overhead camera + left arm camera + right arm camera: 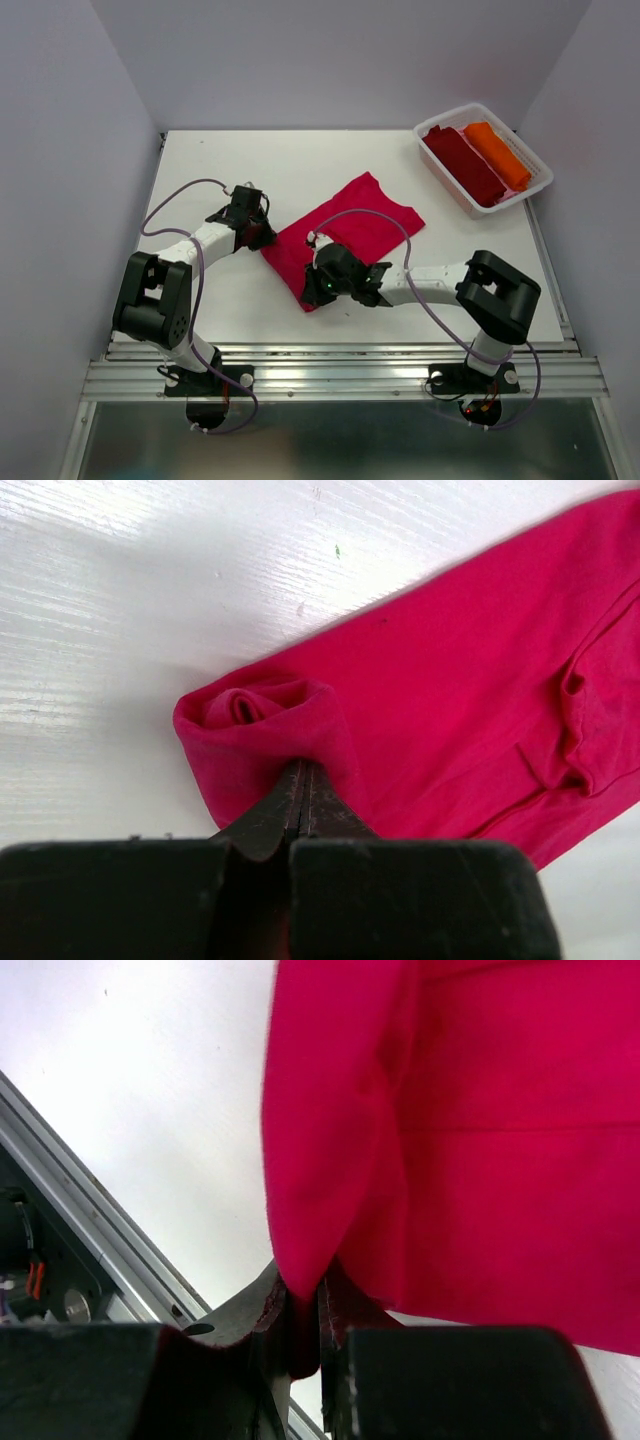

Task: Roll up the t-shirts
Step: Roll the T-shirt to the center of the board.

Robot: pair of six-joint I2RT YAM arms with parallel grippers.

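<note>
Crimson cloth short-sleeved tee (pixel 350 230), flat on white table (pixel 220 160), roll barely begun at near hem, right gripper (pixel 300 1295) and left gripper (pixel 303 780) each clamped tight on it; beyond, maroon tee (pixel 466 166) and orange tee (pixel 498 155), 2 finished rolls, in white plastic basket (pixel 447 114).

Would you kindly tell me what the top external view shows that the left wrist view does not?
Only the top external view shows the white basket at the far right holding the maroon t-shirt and orange t-shirt, and the right end effector at the near corner of the crimson t-shirt. Only the left wrist view shows the small roll at the cloth's edge, with the left end effector shut on the cloth beside it. Both show the crimson t-shirt on the white table.
</note>
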